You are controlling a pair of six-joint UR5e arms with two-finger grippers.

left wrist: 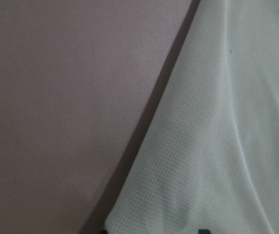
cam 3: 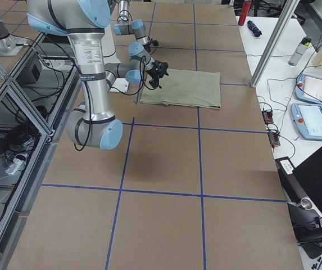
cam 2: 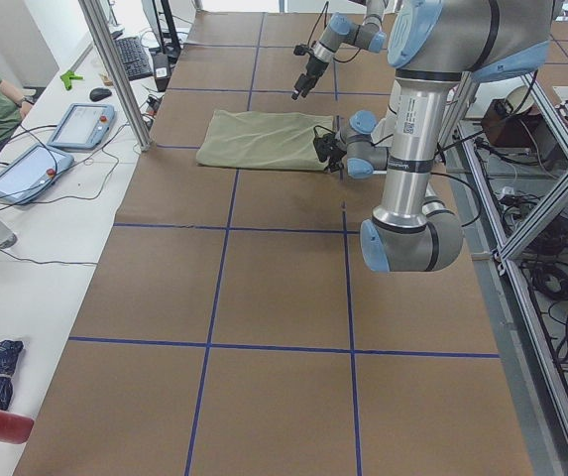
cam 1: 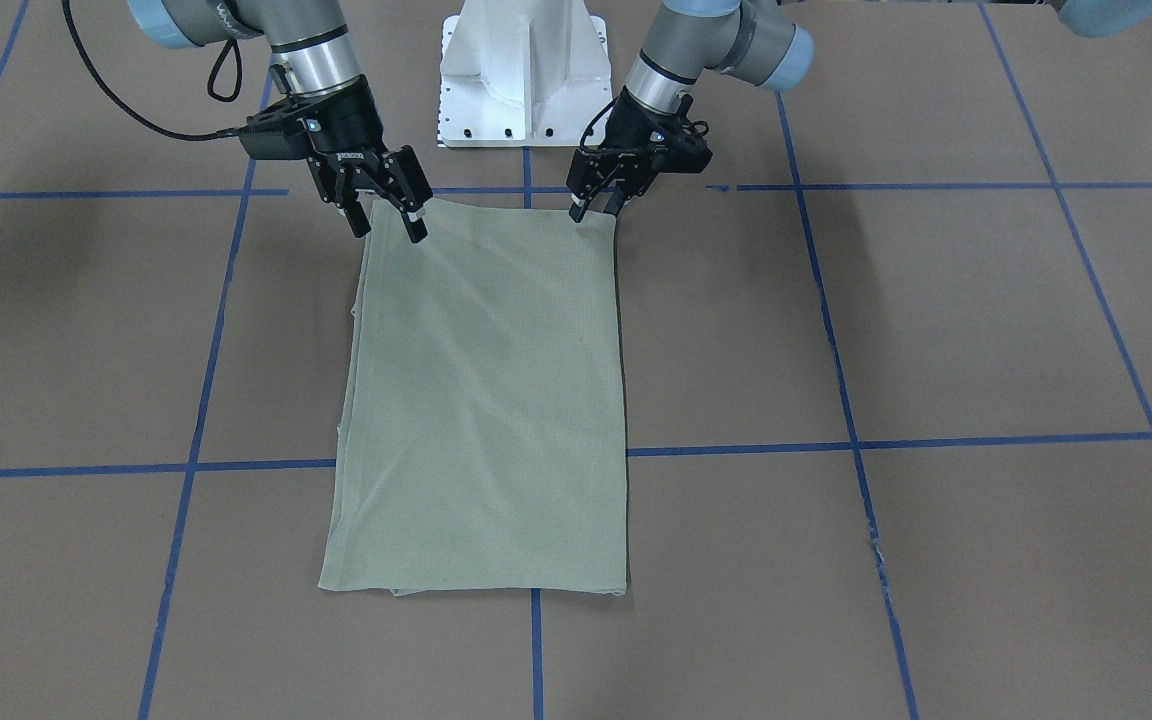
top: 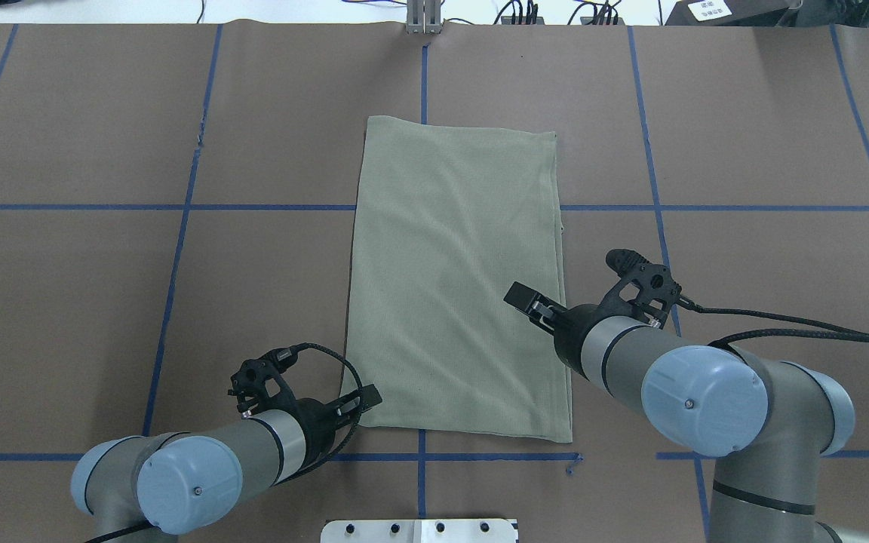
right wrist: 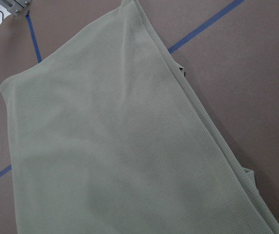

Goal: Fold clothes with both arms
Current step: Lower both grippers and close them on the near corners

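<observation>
The sage-green shirt (cam 1: 481,400) lies flat on the brown table, folded into a long rectangle; it also shows in the overhead view (top: 457,279). My left gripper (cam 1: 597,208) is low at the shirt's near corner on the robot's left (top: 365,397). Its fingers stand apart and the left wrist view shows the cloth (left wrist: 227,122) right in front of them. My right gripper (cam 1: 389,220) is open and empty. It hovers above the shirt's near part on the robot's right (top: 529,302). The right wrist view shows the shirt (right wrist: 120,146) from above.
The white pedestal base (cam 1: 524,70) stands just behind the shirt's near edge. Blue tape lines (cam 1: 886,440) cross the brown table. An operators' desk with tablets (cam 2: 75,124) runs along the table's far side.
</observation>
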